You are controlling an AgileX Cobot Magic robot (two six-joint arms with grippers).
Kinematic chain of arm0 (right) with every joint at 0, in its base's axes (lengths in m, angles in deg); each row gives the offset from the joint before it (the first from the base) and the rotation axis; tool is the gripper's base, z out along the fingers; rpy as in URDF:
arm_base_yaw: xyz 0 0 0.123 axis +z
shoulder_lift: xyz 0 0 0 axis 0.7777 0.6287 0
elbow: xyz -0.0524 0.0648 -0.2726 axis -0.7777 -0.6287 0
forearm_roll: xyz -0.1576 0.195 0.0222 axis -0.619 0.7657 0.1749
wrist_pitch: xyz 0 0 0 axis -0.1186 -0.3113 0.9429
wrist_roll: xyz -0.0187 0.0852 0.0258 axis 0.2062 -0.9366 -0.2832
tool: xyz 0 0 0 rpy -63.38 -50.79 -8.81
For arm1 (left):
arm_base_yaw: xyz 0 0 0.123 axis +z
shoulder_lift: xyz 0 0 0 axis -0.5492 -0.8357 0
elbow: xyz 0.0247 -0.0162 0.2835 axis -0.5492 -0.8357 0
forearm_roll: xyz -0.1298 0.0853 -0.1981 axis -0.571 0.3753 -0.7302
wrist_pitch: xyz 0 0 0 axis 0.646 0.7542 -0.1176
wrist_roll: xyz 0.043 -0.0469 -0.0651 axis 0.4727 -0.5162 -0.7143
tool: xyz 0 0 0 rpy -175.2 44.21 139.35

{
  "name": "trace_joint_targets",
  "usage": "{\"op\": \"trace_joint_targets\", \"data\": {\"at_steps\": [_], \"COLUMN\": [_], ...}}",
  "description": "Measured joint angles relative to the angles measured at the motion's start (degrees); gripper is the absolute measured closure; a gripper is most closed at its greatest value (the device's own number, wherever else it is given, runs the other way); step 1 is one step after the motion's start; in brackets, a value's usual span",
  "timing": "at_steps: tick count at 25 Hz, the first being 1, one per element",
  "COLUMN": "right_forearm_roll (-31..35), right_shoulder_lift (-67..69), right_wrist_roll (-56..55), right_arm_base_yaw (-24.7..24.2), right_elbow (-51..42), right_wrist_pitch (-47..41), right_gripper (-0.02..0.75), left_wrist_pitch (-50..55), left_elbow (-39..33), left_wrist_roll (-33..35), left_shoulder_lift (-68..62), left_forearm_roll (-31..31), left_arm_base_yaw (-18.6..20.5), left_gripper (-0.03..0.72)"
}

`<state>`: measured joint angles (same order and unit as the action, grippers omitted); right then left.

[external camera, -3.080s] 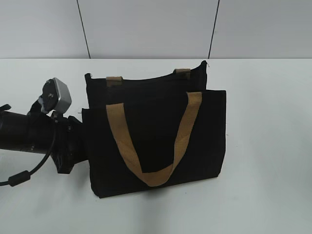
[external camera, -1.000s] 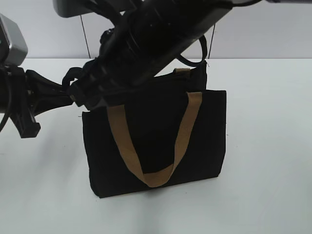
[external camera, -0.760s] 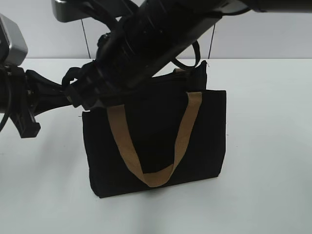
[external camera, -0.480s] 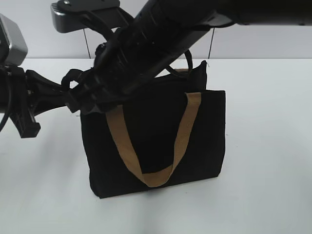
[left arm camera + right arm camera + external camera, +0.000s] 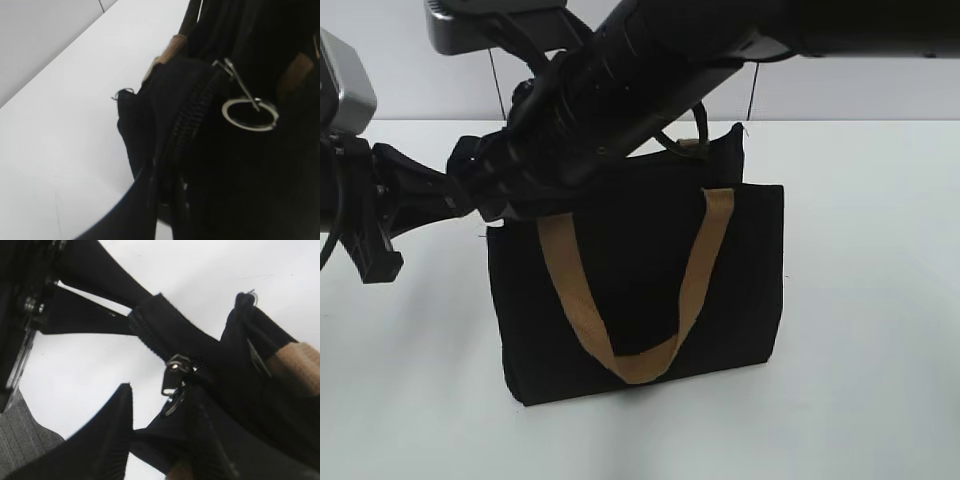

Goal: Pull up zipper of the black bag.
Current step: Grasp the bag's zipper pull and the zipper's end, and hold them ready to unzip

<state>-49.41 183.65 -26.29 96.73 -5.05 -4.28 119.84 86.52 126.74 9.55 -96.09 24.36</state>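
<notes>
The black bag (image 5: pixel 640 280) stands upright on the white table (image 5: pixel 870 300), its tan handle (image 5: pixel 695 270) hanging down the front. My left gripper (image 5: pixel 470 195) comes in from the left and is shut on the bag's top left corner; the left wrist view (image 5: pixel 162 192) shows the fabric pinched there. The zipper (image 5: pixel 192 117) runs along the top, with a silvery ring pull (image 5: pixel 225 112). My right gripper (image 5: pixel 498 192) reaches across from the upper right to the same corner. In the right wrist view it (image 5: pixel 160 407) is open, fingers either side of the silvery slider (image 5: pixel 175 371).
The right arm (image 5: pixel 660 60) crosses over the bag's top and hides the rear handle and most of the zip line. A grey wall (image 5: pixel 860 50) stands behind the table. The left arm's fingers (image 5: pixel 95 275) lie close to my right gripper.
The left gripper rose from beside the bag to its top left corner. The right arm came into view across the bag and has edged slightly left over the last second.
</notes>
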Motion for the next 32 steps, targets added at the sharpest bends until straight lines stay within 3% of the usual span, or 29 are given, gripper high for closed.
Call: {"op": "trace_joint_targets", "data": {"at_steps": [12,15,17,27,32], "right_forearm_roll": [0.00,-0.43,-1.16,-2.63,-2.79], "right_shoulder_lift": [0.00,0.00,0.00,-0.76,-0.81], "right_wrist_roll": [-4.84,-4.93,-4.97,-5.00,-4.45], "right_arm_base_yaw": [0.00,0.00,0.00,0.00,0.00], "right_elbow": [0.00,0.00,0.00,0.00,0.00], "right_wrist_pitch": [1.11,0.43,0.05,-1.28,-2.75], "right_gripper": [0.589,0.704,0.738,0.735,0.554], "left_wrist_pitch": [0.30,0.30,0.30,0.17,-0.21], "left_elbow": [0.00,0.00,0.00,0.00,-0.05], "left_wrist_roll": [0.00,0.00,0.00,0.00,0.00], "left_shoulder_lift": [0.00,0.00,0.00,0.00,3.43], "left_forearm_roll": [0.00,0.00,0.00,0.00,0.00], "left_arm_base_yaw": [0.00,0.00,0.00,0.00,0.00], "left_gripper": [0.658,0.658,0.658,0.658,0.658]}}
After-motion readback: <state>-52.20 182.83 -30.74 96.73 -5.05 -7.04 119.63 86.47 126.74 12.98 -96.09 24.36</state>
